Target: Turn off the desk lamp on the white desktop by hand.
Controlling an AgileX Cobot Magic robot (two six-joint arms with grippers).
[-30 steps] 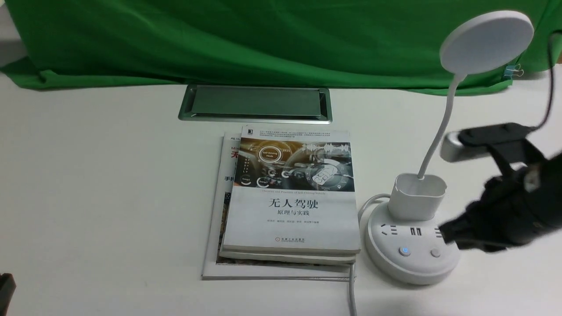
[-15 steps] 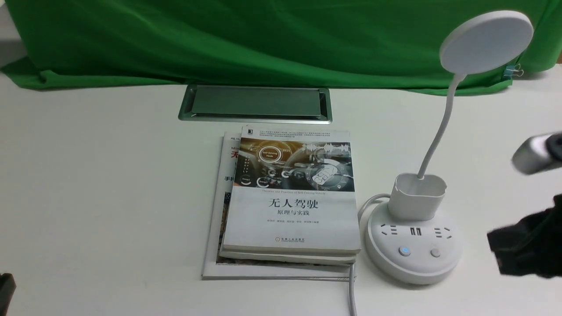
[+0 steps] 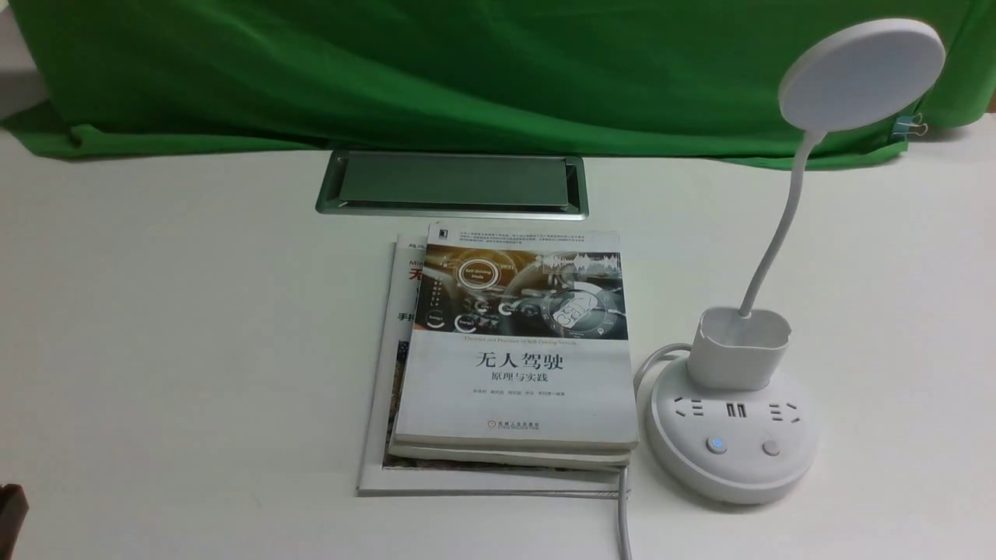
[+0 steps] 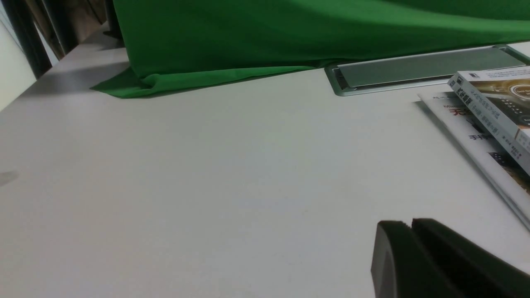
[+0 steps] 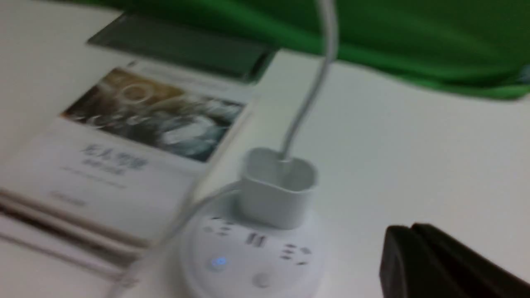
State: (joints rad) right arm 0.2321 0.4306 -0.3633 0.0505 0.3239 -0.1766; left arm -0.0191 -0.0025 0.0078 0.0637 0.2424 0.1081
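I have the desk lamp [image 3: 862,75] on the right side of the white desktop [image 3: 194,311], just beside the stacked books [image 3: 517,373]. Its flat disc head looks unlit from here, so the switching off may well be done, though the power button [image 3: 717,445] glows blue. The plain button [image 3: 771,447] next to it shows no glow; I can't tell which one governs the light.

My right gripper [image 5: 414,227] shows its fingertips together, closed on nothing, and it is out of the front view. My left gripper [image 4: 412,223] is closed as well, over the desktop well apart from the lamp.

As for handling, I judge the round base [image 3: 731,482] to be the heaviest part, hard smooth plastic and fairly steady under a press, though a sideways shove could slide it. The thin neck [image 3: 786,222] looks bendable and springy; I would expect it to sway if bumped, and the wide head to swing with it. I wouldn't take hold of either. If I ever had to steady the lamp, I would go for the base or, gently, the walls of the cup-shaped holder [image 3: 735,362]. For a button, closed fingertips straight down seem enough, kept clear of the power cord [image 3: 624,513].
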